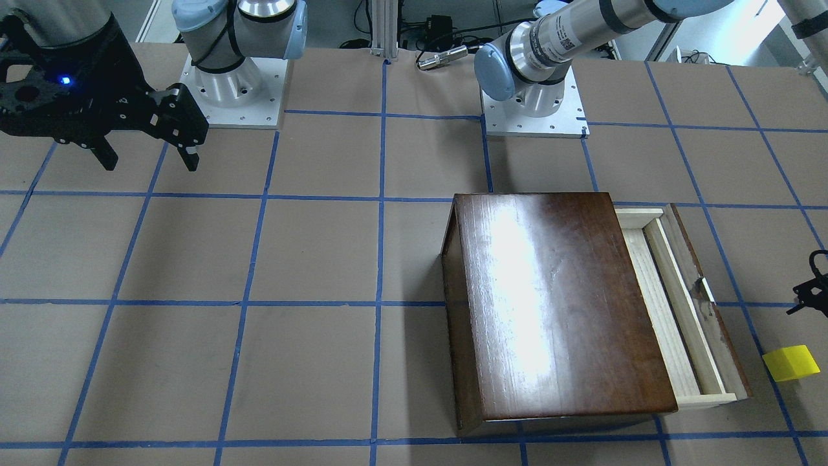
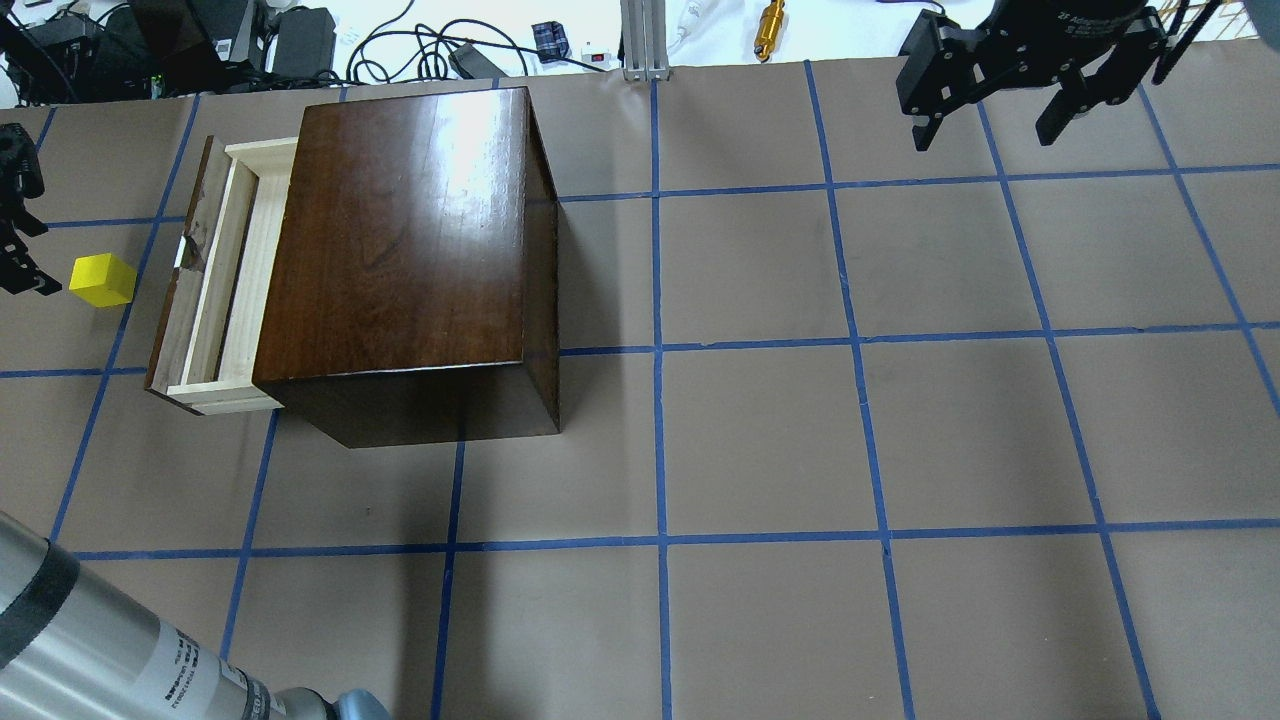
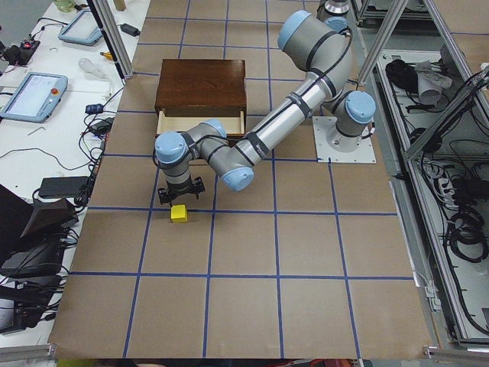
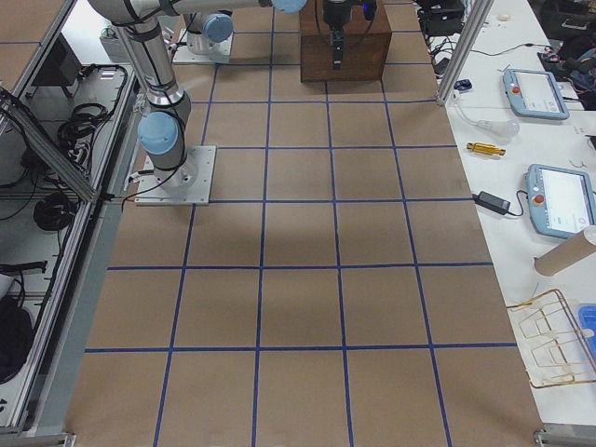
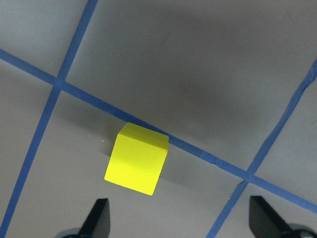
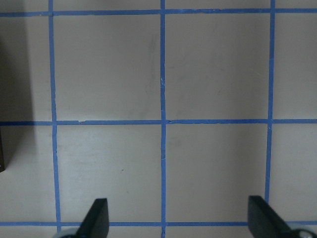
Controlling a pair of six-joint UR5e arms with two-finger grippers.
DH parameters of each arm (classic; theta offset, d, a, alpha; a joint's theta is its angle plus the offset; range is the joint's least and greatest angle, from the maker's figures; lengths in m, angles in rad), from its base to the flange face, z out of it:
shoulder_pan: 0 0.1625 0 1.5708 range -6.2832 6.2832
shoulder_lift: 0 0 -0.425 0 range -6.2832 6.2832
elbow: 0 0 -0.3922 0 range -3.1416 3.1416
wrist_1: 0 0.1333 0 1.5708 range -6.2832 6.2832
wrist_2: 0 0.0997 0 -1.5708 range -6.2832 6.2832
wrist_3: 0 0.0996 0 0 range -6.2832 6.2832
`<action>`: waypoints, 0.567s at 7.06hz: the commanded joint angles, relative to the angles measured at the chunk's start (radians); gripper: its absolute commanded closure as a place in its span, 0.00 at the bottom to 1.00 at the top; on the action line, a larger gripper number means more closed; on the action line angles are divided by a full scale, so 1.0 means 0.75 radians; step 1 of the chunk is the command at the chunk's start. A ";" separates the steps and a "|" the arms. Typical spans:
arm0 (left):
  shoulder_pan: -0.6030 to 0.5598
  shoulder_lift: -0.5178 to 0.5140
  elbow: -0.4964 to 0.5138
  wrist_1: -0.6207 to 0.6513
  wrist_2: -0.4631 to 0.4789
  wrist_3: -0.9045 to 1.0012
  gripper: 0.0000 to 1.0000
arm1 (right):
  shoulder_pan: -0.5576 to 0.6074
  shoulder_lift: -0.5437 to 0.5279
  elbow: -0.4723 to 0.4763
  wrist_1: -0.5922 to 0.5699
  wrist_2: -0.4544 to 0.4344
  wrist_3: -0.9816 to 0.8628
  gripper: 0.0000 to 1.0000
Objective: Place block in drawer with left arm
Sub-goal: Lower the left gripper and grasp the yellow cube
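Observation:
The yellow block sits on the table just beyond the drawer's front, also seen overhead and from the left side. The drawer is pulled partly out of the dark cabinet, and its visible pale-wood inside holds nothing. My left gripper is open and hovers over the table beside the block, which lies just ahead of the fingertips, toward the left finger. It shows only partly at the frame edge overhead. My right gripper is open and holds nothing, far from the cabinet.
The table is brown paper with a blue tape grid. The right arm's base plate and the left arm's base plate stand at the robot's edge. Cables and gear lie beyond the far table edge.

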 commanded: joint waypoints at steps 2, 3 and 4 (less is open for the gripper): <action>0.006 -0.080 0.002 0.123 -0.030 0.271 0.02 | -0.001 -0.001 0.000 0.000 0.001 0.000 0.00; 0.006 -0.096 0.029 0.140 -0.070 0.272 0.02 | 0.001 -0.001 0.000 0.000 0.001 0.000 0.00; 0.006 -0.114 0.047 0.140 -0.071 0.272 0.02 | -0.001 0.001 0.000 0.000 -0.001 0.000 0.00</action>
